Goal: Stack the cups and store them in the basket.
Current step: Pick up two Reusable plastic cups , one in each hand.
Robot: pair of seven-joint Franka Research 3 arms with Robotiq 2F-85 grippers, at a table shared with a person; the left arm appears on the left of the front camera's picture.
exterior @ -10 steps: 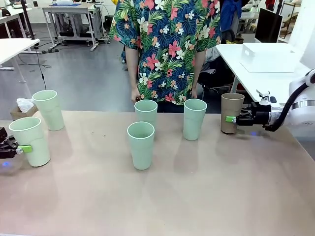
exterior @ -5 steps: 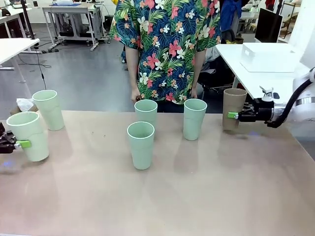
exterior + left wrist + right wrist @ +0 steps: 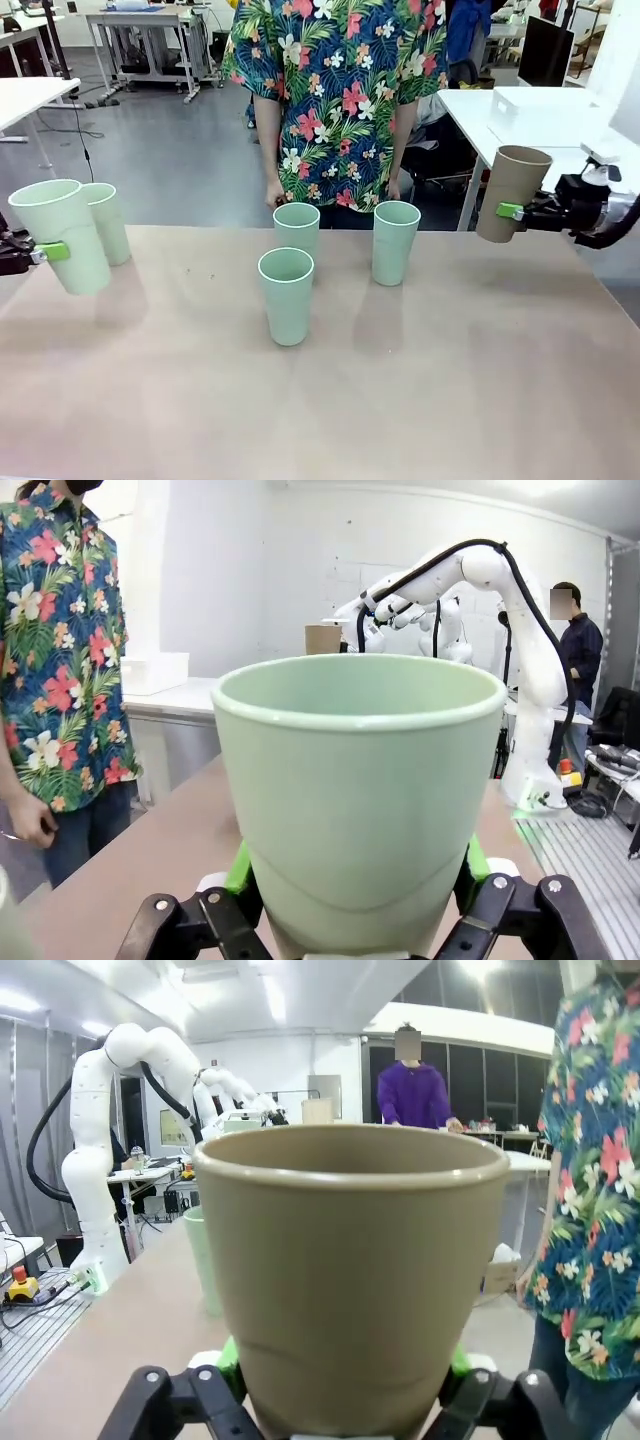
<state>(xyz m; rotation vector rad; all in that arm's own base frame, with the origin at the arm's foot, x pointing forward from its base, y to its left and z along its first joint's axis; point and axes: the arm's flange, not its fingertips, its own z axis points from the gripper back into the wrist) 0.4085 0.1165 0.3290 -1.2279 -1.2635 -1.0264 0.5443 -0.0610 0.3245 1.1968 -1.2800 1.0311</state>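
At the far left my left gripper (image 3: 45,253) is shut on a mint green cup (image 3: 62,232), holding it tilted above the table; the same cup (image 3: 360,790) stands between its green pads in the left wrist view. At the far right my right gripper (image 3: 512,212) is shut on the tan-brown cup (image 3: 511,191), lifted and tilted off the table; that cup (image 3: 350,1260) looms large in the right wrist view. Another green cup (image 3: 108,221) stands behind the held one. Three more green cups (image 3: 286,294) (image 3: 297,229) (image 3: 395,241) stand mid-table. A white basket (image 3: 540,115) sits on the side table at the right.
A person in a flowered shirt (image 3: 335,90) stands at the far edge behind the middle cups, hands (image 3: 275,193) hanging at the sides. The near half of the brown table (image 3: 400,400) is bare. A white side table (image 3: 560,160) stands beyond my right gripper.
Both arms have lifted their cups off the table. The green cup rose and tilted at the left; the tan-brown cup rose, tilted and shifted right.
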